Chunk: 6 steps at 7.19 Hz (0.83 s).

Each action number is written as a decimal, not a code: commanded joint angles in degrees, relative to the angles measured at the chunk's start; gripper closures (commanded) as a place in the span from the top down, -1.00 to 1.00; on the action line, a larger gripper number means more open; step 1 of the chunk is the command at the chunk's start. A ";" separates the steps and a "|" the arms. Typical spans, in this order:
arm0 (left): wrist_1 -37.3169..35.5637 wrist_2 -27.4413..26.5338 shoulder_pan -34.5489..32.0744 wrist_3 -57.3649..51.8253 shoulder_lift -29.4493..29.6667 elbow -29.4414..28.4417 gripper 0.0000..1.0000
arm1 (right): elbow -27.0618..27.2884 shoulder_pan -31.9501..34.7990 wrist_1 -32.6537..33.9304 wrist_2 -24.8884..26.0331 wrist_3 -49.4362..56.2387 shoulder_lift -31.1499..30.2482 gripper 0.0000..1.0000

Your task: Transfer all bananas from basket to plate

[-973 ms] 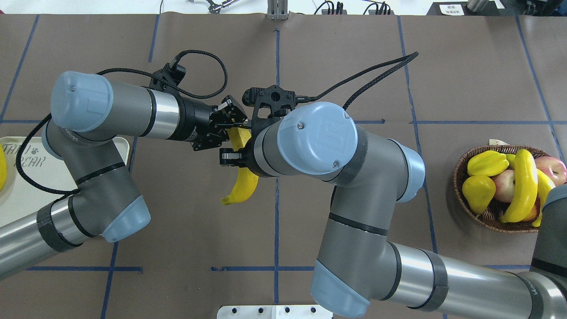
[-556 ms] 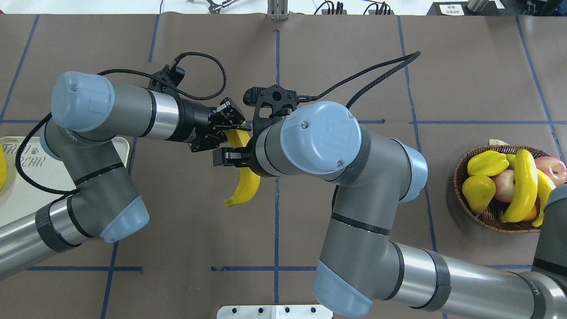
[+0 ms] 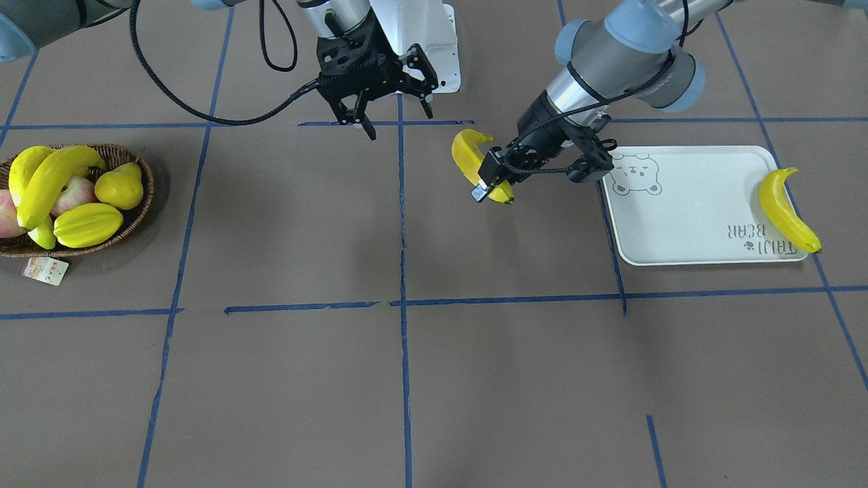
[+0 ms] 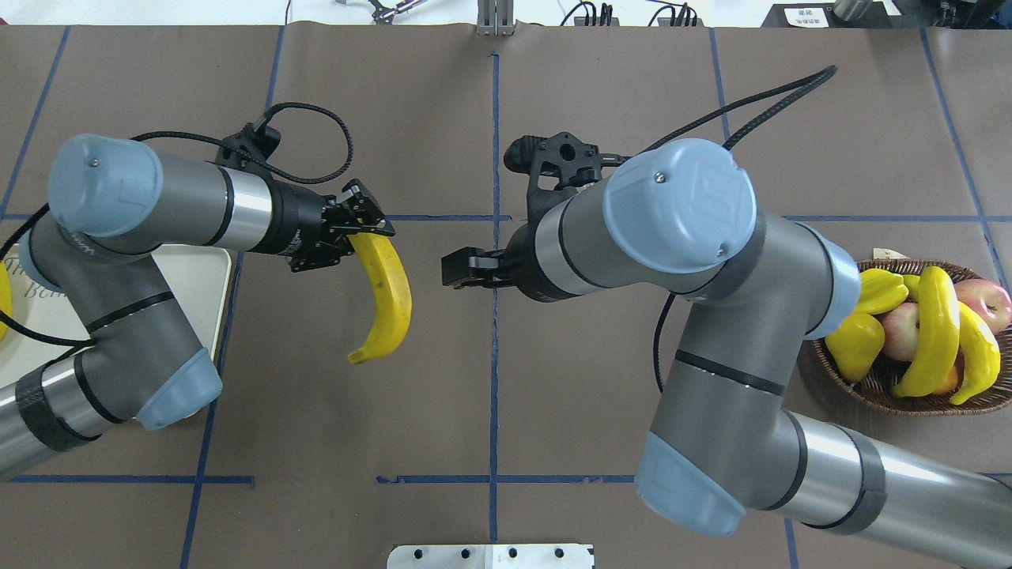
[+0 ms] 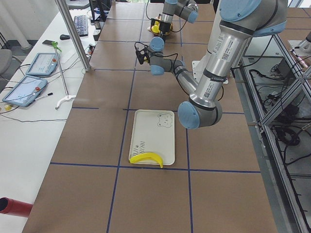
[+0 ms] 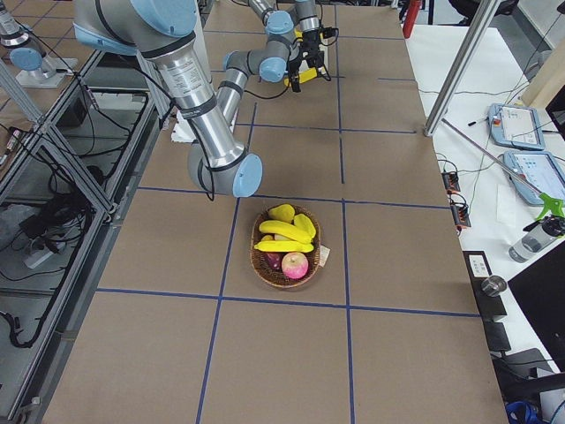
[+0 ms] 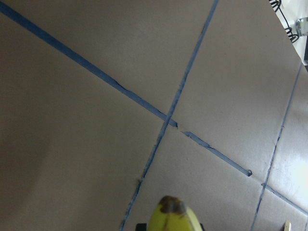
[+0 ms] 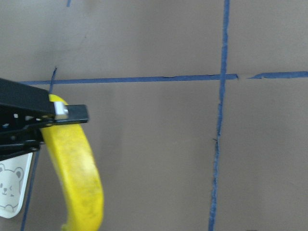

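Note:
My left gripper (image 4: 360, 231) is shut on the upper end of one of the bananas (image 4: 387, 296), which hangs above the table left of centre. In the front view the same gripper (image 3: 491, 181) and banana (image 3: 472, 159) sit just short of the plate (image 3: 698, 203). Another banana (image 3: 786, 210) lies across the plate's far end. My right gripper (image 4: 452, 273) is open and holds nothing, a short way to the right of the held banana. The basket (image 4: 893, 407) at the far right holds two more bananas (image 4: 937, 332). The right wrist view shows the held banana (image 8: 77, 173).
Around the bananas in the basket lie a yellow starfruit (image 4: 877, 288), a yellow pear (image 4: 854, 344) and red apples (image 4: 984, 300). A paper tag (image 3: 45, 270) hangs from the basket rim. Blue tape lines cross the brown table. A white mount plate (image 4: 490, 555) sits at the near edge.
My right gripper has let go of the banana and drawn back to the right. The left gripper has carried the banana left, toward the plate.

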<state>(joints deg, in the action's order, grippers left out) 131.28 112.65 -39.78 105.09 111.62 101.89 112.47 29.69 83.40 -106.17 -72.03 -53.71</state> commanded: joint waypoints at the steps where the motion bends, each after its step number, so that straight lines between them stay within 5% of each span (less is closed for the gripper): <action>1: -14.37 0.03 -1.61 -10.81 -7.77 6.69 -1.00 | 0.47 4.04 3.75 -4.55 5.53 -4.46 0.98; 3: -24.63 0.55 -3.88 -22.41 -14.90 11.12 -1.00 | 4.49 9.66 12.79 -10.61 13.97 -7.36 0.98; 6: -23.79 2.74 -15.20 -33.28 -21.27 7.04 -1.00 | 8.91 12.41 17.67 -11.87 23.33 -12.82 0.98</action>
<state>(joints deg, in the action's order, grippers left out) 107.01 113.98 -50.36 74.62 91.97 111.50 120.43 41.34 99.86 -117.69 -51.17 -65.26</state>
